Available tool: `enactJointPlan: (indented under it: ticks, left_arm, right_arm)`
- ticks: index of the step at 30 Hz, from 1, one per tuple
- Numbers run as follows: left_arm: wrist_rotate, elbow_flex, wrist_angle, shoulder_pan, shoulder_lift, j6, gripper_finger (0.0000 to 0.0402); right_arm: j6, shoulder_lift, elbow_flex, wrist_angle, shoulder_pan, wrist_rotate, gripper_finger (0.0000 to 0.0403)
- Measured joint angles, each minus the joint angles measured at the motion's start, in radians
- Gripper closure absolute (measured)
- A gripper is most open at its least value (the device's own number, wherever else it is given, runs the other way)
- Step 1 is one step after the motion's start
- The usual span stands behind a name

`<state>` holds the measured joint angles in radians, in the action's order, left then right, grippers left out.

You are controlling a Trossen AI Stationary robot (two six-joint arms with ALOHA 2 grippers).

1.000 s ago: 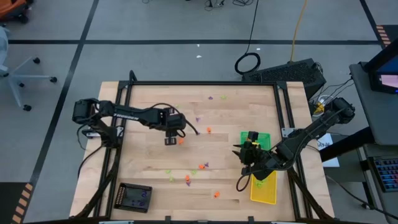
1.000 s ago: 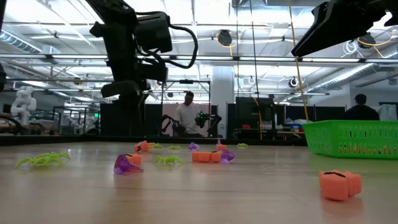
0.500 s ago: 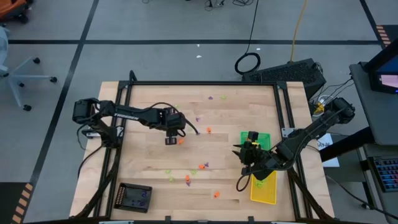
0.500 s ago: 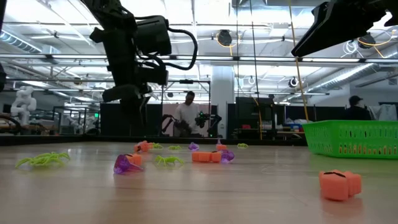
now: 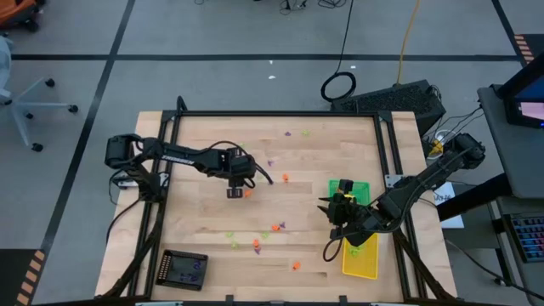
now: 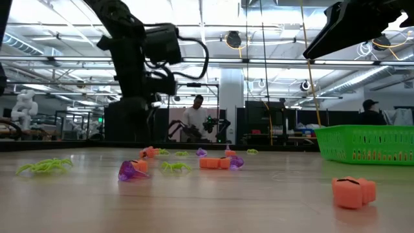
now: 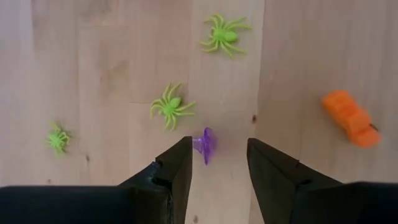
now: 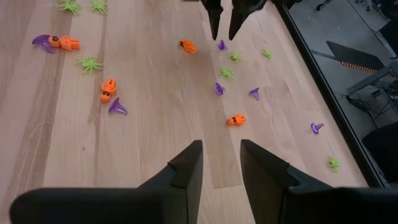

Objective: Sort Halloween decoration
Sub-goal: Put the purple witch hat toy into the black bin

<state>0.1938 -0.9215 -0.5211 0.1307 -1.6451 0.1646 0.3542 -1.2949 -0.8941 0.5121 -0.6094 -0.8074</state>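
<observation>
Wooden tabletop, trinkets scattered everywhere. Left gripper (image 7: 217, 163) hangs over a purple trinket (image 7: 206, 145), fingers parted either side, gripping nothing. It looks light, hard and slippery; probably best pinched across its thin middle. Right gripper (image 8: 219, 163), near the green tray (image 5: 360, 189), is slightly open, empty.

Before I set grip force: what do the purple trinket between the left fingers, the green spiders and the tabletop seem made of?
Purple trinket: probably translucent moulded plastic, glossy.
Green spiders: likely thin plastic, uniform lime colour, fine legs.
Tabletop: wood planks, visible grain and seams, matte finish.
</observation>
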Motion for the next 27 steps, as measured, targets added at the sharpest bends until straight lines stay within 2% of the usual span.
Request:
enactJointPlan:
  ticks: [10,27]
  left_arm:
    - [0.044,0.001,0.007,0.018,-0.028,0.008,0.0253]
    - [-0.003,0.0,0.019,0.037,-0.067,-0.001,0.0253]
  right_arm:
    - [0.0,0.0,0.0,0.0,0.0,0.0,0.031]
    - [0.0,0.0,0.0,0.0,0.0,0.0,0.031]
